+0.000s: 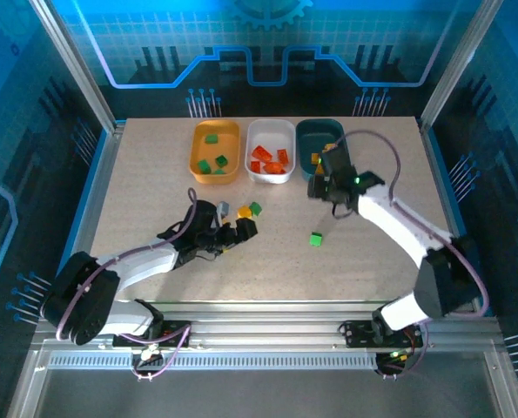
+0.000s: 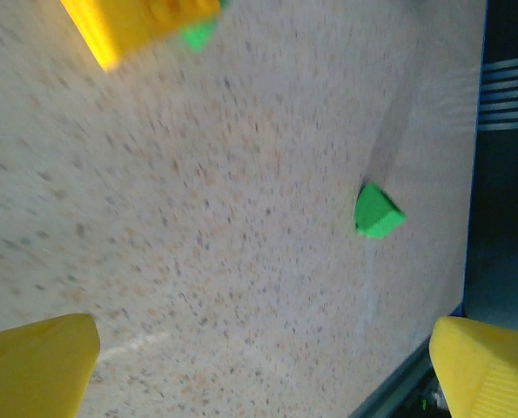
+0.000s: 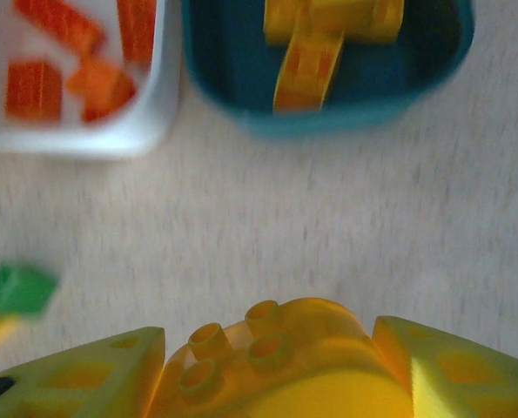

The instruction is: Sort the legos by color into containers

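The orange-yellow tray holds green legos, the white tray holds red-orange legos, and the dark teal tray holds yellow ones. My right gripper hovers just in front of the teal tray, shut on a yellow lego. My left gripper is open and low over the table, with nothing between its fingers. A yellow lego and a green lego lie just beyond it. Another green lego lies alone at mid-table.
The three trays stand side by side along the table's far edge. The white tray sits left of the teal one in the right wrist view. The table's near edge runs close to my left gripper.
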You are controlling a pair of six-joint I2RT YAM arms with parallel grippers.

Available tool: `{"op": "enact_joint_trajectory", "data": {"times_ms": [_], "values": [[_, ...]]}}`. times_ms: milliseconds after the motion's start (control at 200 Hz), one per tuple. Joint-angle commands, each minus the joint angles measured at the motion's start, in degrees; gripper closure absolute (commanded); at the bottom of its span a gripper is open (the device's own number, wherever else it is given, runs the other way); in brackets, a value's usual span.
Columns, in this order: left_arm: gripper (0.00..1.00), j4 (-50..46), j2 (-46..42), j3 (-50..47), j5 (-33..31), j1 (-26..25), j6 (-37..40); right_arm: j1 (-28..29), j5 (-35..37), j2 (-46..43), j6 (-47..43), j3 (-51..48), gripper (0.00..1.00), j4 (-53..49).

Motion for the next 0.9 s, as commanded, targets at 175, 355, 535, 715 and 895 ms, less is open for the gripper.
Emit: {"op": "enact_joint_trajectory", "data": {"times_ms": [175,355,535,715,895], "values": [[0.01,-8.5,-9.2,-5.8,-0.1,10.7,1.8,-6.9,-7.4,27.9,-2.7,27.7,0.45,-6.2],[0.01,-11.4,-14.9,-7.7,-1.1,11.3,2.9,-8.9,-9.0,36.3,-3.4,38.0,0.46,-10.7],[0.01,-11.0,-14.9,-7.7,-0.8,11.4,3.0,-9.8,-8.5,37.8,-3.4,39.4,0.27,-11.5],[0.01,-10.1,-12.5,-6.5,1.8,11.4,3.2,-9.9,-6.5,29.3,-2.6,30.2,0.16,-7.1],[0.01,-7.4,-11.9,-8.2,1.5,11.3,2.3,-2.3,3.1,6.6,2.4,3.5,0.08,4.7]]}}
